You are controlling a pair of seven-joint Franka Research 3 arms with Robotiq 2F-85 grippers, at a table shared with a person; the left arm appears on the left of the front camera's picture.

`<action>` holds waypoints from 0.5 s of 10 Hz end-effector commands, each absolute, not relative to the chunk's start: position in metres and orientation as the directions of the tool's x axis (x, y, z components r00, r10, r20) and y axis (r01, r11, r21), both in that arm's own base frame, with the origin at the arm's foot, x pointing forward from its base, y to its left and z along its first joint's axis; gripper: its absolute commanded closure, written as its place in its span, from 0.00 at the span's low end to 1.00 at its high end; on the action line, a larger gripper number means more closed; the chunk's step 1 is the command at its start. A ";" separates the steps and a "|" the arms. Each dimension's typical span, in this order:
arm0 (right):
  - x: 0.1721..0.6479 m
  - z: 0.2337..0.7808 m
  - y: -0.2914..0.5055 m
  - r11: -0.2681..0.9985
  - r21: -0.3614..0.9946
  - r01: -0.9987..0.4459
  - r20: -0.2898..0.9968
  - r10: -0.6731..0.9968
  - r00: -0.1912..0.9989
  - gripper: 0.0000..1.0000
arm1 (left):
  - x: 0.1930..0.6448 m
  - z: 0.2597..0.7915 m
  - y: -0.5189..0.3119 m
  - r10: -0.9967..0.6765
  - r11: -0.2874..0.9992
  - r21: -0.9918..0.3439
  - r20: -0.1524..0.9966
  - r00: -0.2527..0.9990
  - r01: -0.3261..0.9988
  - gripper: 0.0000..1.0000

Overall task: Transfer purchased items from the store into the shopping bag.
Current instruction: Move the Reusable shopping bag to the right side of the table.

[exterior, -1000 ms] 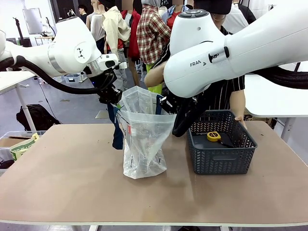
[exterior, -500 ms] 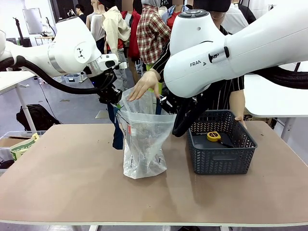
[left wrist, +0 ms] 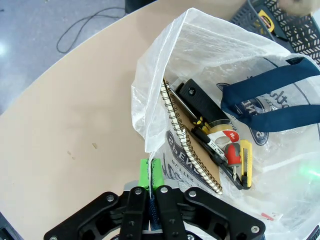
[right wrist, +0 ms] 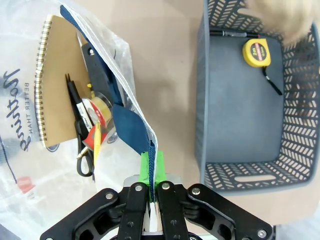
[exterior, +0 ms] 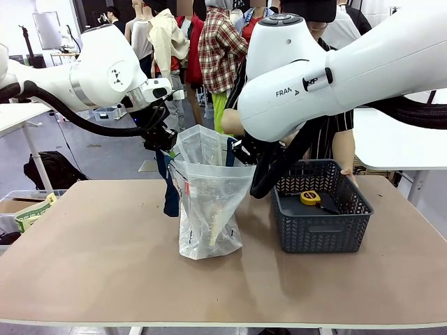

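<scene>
Notebook (left wrist: 190, 140) landed in shopping bag (exterior: 209, 202) below left gripper (left wrist: 150, 172).

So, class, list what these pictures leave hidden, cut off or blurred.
- Front view: items in the shopping bag, blurred by its plastic.
- Right wrist view: person's hand, blurred, cut by the top edge.
- Left wrist view: basket, cut by the corner.

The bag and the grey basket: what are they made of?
The shopping bag looks like thin, glossy plastic film: it is crinkled and see-through. The basket seems to be moulded matte grey plastic, judging by its even lattice walls.
</scene>
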State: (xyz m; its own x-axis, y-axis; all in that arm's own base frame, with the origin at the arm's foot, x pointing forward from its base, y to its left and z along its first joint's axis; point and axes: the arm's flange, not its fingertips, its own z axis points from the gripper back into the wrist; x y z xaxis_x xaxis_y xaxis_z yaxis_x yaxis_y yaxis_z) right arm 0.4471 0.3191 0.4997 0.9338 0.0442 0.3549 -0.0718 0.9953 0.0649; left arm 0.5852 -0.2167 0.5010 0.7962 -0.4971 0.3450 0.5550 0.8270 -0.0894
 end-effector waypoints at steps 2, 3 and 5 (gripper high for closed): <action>0.445 0.499 0.317 0.996 0.060 -0.069 0.351 0.044 0.935 1.00 | 0.586 0.505 -0.215 -0.498 0.832 -0.071 0.340 0.798 0.550 1.00; 0.445 0.499 0.317 0.996 0.060 -0.069 0.351 0.044 0.935 1.00 | 0.586 0.505 -0.215 -0.498 0.832 -0.071 0.340 0.798 0.550 1.00; 0.445 0.499 0.317 0.996 0.060 -0.069 0.351 0.044 0.935 1.00 | 0.586 0.505 -0.215 -0.498 0.832 -0.071 0.340 0.798 0.550 1.00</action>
State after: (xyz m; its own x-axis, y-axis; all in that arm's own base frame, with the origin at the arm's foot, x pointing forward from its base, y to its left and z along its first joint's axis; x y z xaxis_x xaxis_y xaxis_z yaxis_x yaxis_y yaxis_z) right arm 0.4471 0.3191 0.4997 0.9338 0.0442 0.3549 -0.0718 0.9953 0.0649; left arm 0.5852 -0.2167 0.5010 0.7962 -0.4971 0.3449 0.5551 0.8270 -0.0894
